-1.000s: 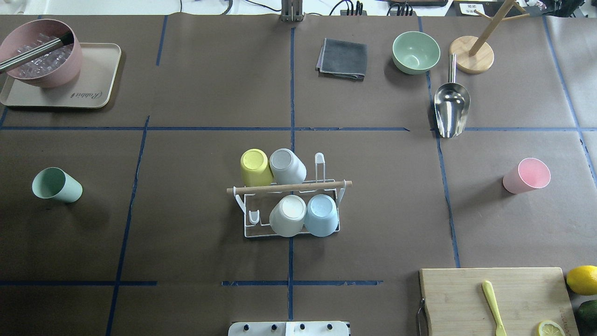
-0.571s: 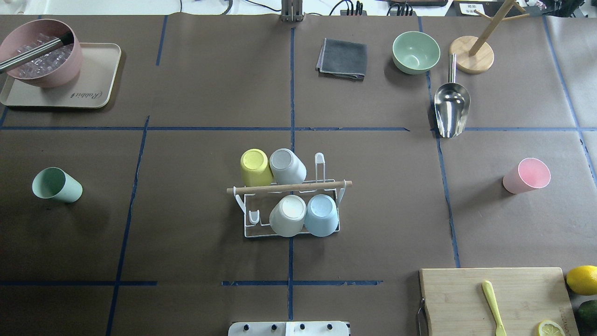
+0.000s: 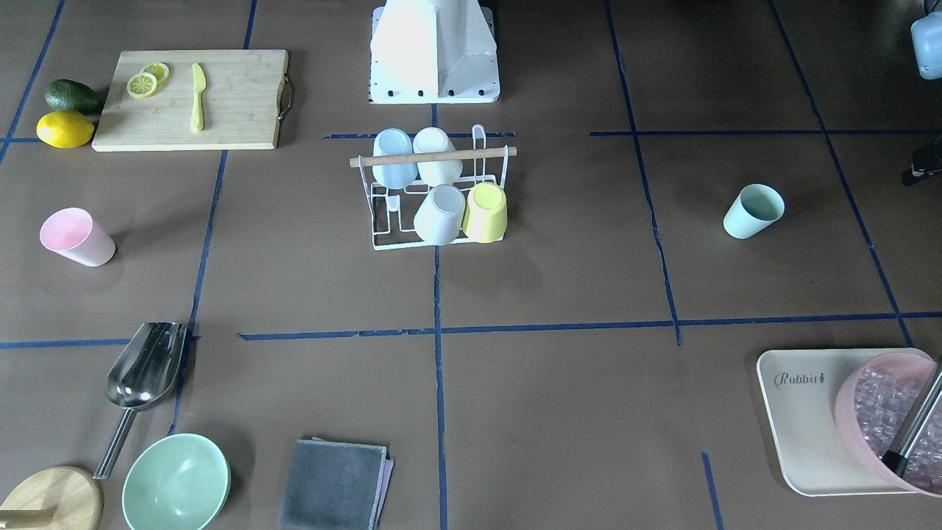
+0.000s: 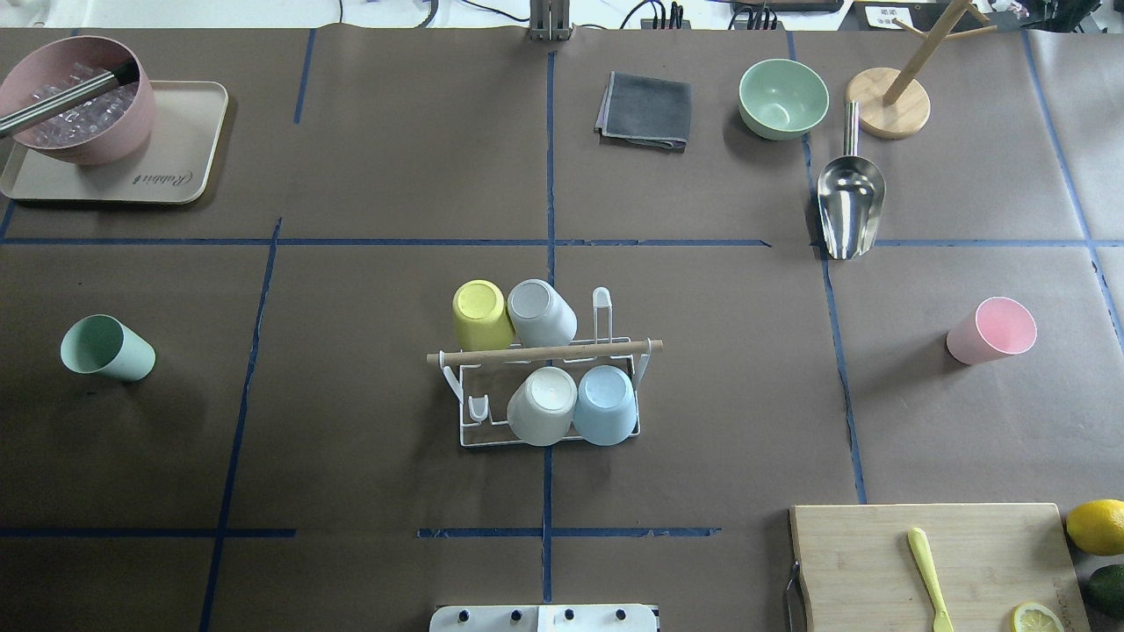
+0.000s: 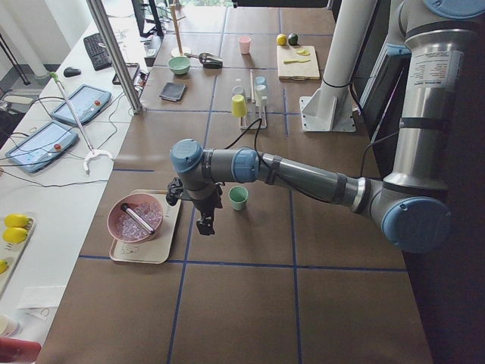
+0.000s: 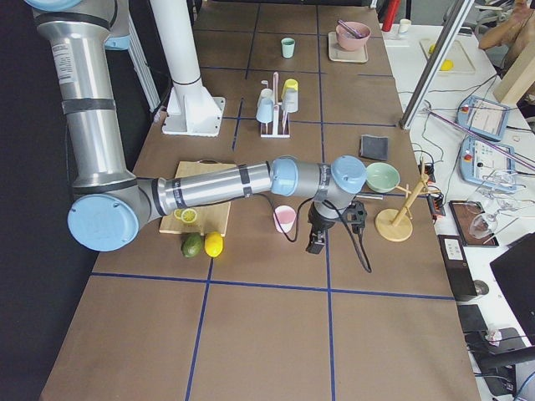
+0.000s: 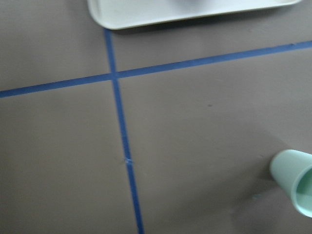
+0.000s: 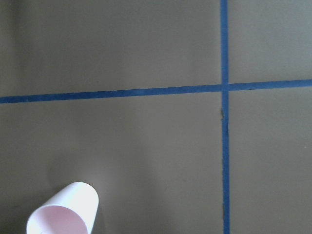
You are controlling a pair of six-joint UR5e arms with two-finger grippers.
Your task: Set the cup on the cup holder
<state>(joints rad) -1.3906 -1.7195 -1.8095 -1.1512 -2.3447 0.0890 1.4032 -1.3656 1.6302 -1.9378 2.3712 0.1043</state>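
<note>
1. The cup holder (image 4: pixel 615 348) stands in the middle of the counter (image 4: pixel 369 158), on the blue tape line that runs away from the robot's base.
2. Four cups sit upside down on its prongs: a yellow cup (image 4: pixel 481 314) and a grey cup (image 4: pixel 541 312) in the far row, a white cup (image 4: pixel 543 405) and a blue cup (image 4: pixel 606 404) in the near row.
3. One free prong (image 4: pixel 601 303) is in the far row, beside the grey cup; another free prong (image 4: pixel 477 406) is in the near row, beside the white cup.
4. A green cup (image 4: pixel 107 348) stands alone, mouth up, on the robot's left side, well apart from the holder.
5. A pink cup (image 4: pixel 992 331) stands alone, mouth up, on the robot's right side, also well apart from the holder.
6. The left hand (image 5: pixel 205 225) points down above the counter, between the green cup and the beige tray (image 5: pixel 170 227). It touches nothing. Its fingers are spread.
7. The right hand (image 6: pixel 316 242) points down just beside the pink cup and does not touch it. Its fingers are spread too.
8. On the tray rests a pink bowl (image 4: pixel 75 101) with ice and a metal tool inside.
9. At the far edge lie a grey cloth (image 4: pixel 645 110), a green bowl (image 4: pixel 783 98), a metal scoop (image 4: pixel 850 206) and a wooden stand (image 4: pixel 889 104).
10. Near the robot's right are a cutting board (image 4: pixel 861 562) with a yellow knife (image 4: pixel 929 579), a lemon (image 4: pixel 1096 525) and an avocado (image 3: pixel 71 96).
</note>
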